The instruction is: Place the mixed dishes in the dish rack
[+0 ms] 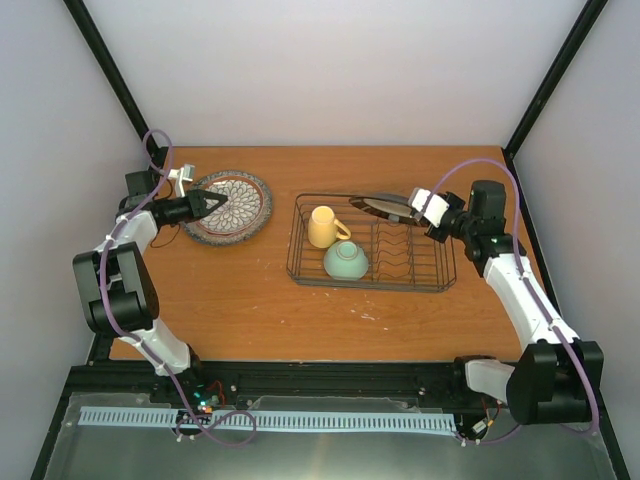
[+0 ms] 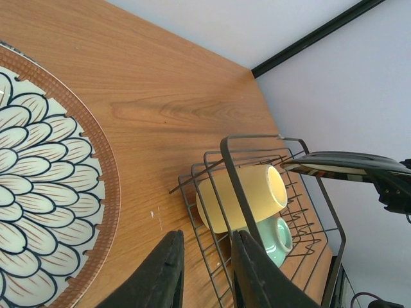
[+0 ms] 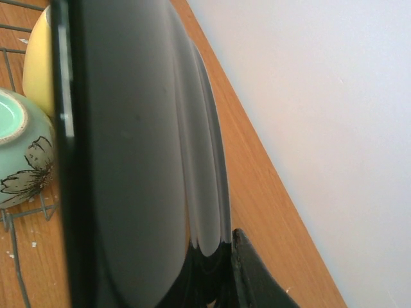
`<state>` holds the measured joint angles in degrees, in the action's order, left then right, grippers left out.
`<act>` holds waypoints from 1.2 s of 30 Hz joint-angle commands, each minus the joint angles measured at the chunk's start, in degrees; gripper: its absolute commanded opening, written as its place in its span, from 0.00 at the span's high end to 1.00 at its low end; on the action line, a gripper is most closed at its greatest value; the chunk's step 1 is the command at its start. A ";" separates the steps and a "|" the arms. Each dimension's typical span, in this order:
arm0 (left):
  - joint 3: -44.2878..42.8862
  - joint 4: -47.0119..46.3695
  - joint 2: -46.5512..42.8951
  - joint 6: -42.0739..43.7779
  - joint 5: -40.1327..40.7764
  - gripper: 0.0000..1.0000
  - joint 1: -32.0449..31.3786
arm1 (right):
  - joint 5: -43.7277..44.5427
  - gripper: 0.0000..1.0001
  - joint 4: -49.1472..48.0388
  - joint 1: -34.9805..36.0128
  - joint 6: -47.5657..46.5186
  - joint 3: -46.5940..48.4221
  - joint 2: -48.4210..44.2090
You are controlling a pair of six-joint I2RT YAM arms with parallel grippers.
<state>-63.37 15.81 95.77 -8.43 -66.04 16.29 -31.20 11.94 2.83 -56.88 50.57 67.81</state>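
The black wire dish rack [image 1: 440, 268] stands at centre-right of the table. A yellow mug [image 1: 323, 227] stands upside down in the rack's left end, and a mint-green bowl [image 1: 346, 261] sits just in front of it. My right gripper [image 1: 410, 210] is shut on the rim of a dark-rimmed plate [image 1: 383, 206] and holds it tilted above the rack's back edge. In the right wrist view the plate's [image 3: 128, 160] glossy underside fills much of the frame's left half. The brown petal-patterned plate [image 1: 230, 205] lies flat at the left. My left gripper [image 1: 213, 203] hovers mostly shut and empty over its left part.
A greyish rim [image 1: 192, 236] shows under the brown plate, perhaps a second plate. The left wrist view shows the rack [image 2: 232, 168], the mug [image 2: 244, 192] and the bowl [image 2: 277, 239] beyond bare table. Black frame posts and white walls enclose the table.
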 commanded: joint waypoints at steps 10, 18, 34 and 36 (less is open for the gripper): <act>-2.58 -2.42 2.40 0.96 -0.85 0.79 0.49 | -8.66 0.97 -5.87 -3.42 -7.79 4.11 6.10; -2.81 -2.75 3.09 0.86 -0.41 0.78 0.51 | -12.33 0.97 -0.02 -3.75 -10.48 7.60 10.96; -3.73 -2.08 4.14 1.00 0.38 0.75 0.58 | -9.79 0.75 1.56 -3.71 -6.28 8.65 13.50; -3.86 -2.08 4.18 1.02 0.31 0.74 0.57 | -9.74 0.71 0.89 -3.69 -5.91 8.25 13.42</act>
<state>-64.55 14.46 99.15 -8.43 -65.67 16.40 -38.89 15.79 -0.62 -64.55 57.06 82.15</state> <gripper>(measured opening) 0.253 0.262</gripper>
